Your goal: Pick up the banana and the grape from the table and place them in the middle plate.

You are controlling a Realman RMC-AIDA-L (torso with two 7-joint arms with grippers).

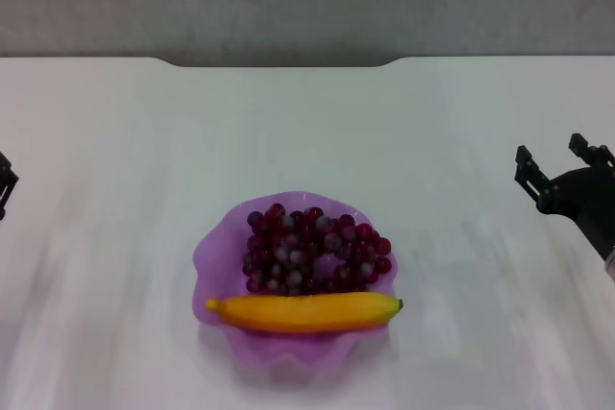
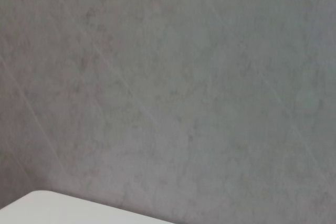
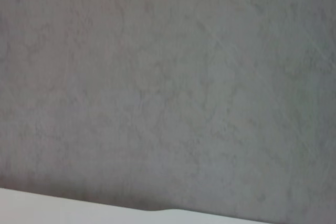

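The translucent purple plate with a wavy rim sits on the white table, near its front middle. The bunch of dark red-purple grapes lies in the plate's far half. The yellow banana lies across the plate's near rim, dark tip to the right. My right gripper is open and empty at the table's right edge, well away from the plate. My left gripper only shows as a dark sliver at the left edge.
The table's far edge has a notch with grey floor beyond it. Both wrist views show grey floor and a strip of the table edge.
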